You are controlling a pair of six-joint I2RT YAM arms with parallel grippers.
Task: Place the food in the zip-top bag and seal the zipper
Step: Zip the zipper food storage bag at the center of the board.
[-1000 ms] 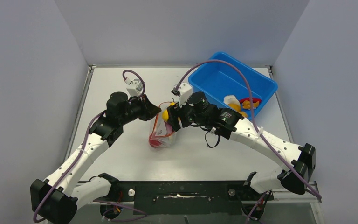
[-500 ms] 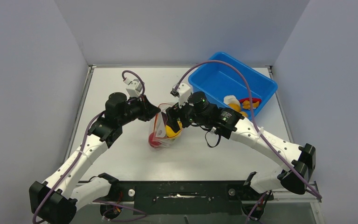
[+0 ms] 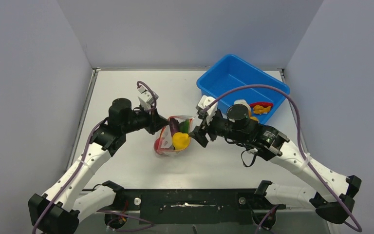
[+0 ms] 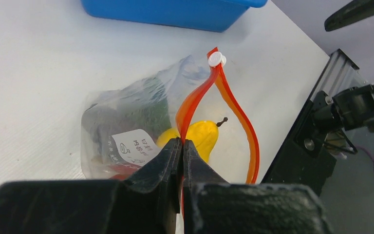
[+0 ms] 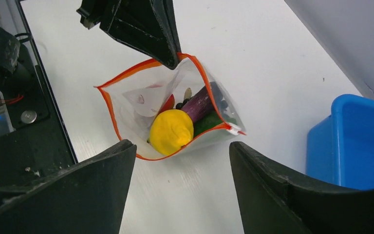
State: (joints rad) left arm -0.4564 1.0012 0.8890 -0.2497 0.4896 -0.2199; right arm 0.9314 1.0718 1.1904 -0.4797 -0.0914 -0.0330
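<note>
White tabletop (image 3: pixel 126 97): left gripper (image 4: pixel 181 144) pinches the zipper (image 4: pixel 188 104) of the open zip-top bag (image 5: pixel 135 105) holding food (image 5: pixel 171 130); right gripper (image 3: pixel 199 135) spread.

A blue tub (image 3: pixel 222 84) sits at the white table's (image 3: pixel 121 90) far right corner, apparently turned askew.

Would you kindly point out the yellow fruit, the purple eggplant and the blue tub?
yellow fruit (image 5: pixel 171 130), right wrist view, middle of its body.
purple eggplant (image 5: pixel 199 103), right wrist view, mid-body.
blue tub (image 3: pixel 226 80), top view, bare floor.
</note>
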